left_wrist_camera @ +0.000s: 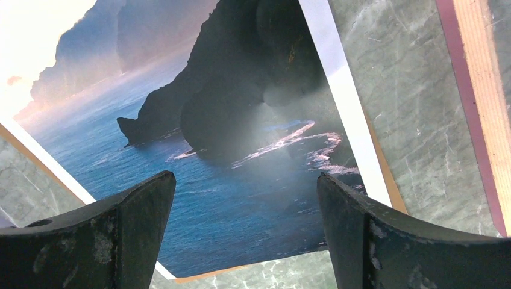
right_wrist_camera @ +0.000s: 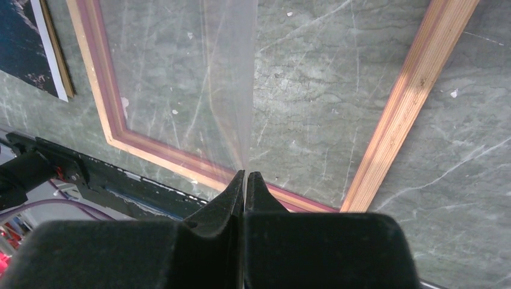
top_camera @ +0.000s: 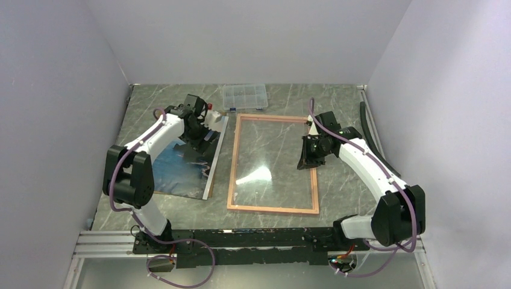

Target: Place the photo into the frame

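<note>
The photo lies at the left, beside the frame. The left gripper hangs wide open over it, empty. The right gripper is pinched tight on a thin clear sheet. A clear box sits up top.

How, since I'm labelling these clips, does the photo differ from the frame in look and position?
The photo is an opaque print of dark cliffs over blue sea. The frame is see-through, with the marbled table showing through its pane. The photo lies to the left, on a brown backing board. The frame lies in the middle, straight on the table. Both are flat rectangles, lying apart from each other.
</note>
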Motion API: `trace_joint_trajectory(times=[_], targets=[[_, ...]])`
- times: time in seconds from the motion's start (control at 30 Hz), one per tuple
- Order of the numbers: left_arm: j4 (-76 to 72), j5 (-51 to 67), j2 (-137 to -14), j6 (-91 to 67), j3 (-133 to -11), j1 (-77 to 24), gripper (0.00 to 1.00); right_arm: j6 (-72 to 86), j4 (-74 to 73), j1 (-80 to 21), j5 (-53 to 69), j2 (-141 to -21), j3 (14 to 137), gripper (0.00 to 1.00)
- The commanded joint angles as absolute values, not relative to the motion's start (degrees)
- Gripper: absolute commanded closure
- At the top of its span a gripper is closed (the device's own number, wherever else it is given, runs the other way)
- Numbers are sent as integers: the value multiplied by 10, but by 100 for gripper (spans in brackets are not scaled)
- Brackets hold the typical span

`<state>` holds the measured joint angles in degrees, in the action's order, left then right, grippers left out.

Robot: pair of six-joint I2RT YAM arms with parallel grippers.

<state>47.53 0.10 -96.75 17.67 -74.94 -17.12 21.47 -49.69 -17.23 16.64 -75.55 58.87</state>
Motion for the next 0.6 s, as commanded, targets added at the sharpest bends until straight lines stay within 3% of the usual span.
trace_joint_trajectory(times=[0.0, 0.57], targets=[[463, -19, -966, 164, -755, -181, 8, 196, -499, -162, 164, -758, 608, 100], [457, -31, -963, 167, -747, -191, 8, 199, -460, -135, 193, -752, 558, 100]])
